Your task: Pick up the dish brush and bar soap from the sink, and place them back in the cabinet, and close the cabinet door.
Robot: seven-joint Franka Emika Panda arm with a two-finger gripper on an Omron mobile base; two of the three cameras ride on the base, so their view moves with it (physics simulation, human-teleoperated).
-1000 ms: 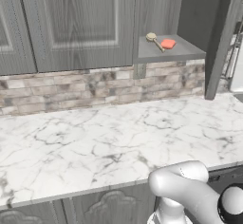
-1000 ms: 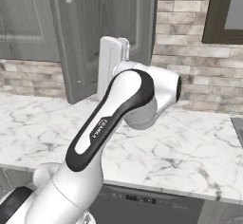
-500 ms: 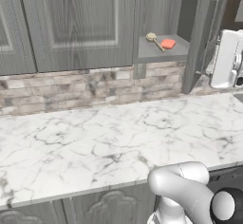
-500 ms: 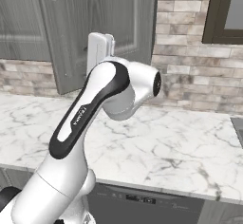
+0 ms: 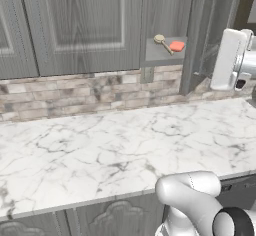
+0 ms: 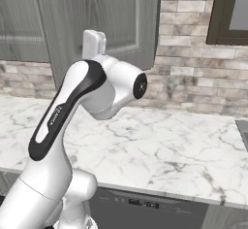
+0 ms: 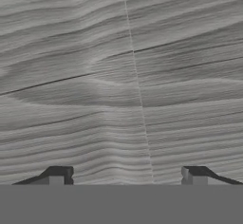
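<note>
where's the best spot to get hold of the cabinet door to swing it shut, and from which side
Judging from the pictures, push rather than pinch. The cabinet door stands swung out, edge-on in the left base view, with the dish brush and bar soap already on the shelf. Its broad flat outer face has a bar handle to clamp, but press near the free edge, coming from the outer side where the gripper faces it.

Light was even and flat across my feeds — no strong source that I could place. The marble counter (image 5: 100, 140) read bright without glare, and I saw only a faint shade under the wall cabinet (image 5: 85, 25). The open shelf recess looked dimmer than the doors. Both base views were soft and slightly blurred. In the hand view the wood grain of the cabinet door (image 7: 123, 76) was clear — I saw fine detail there.
</note>
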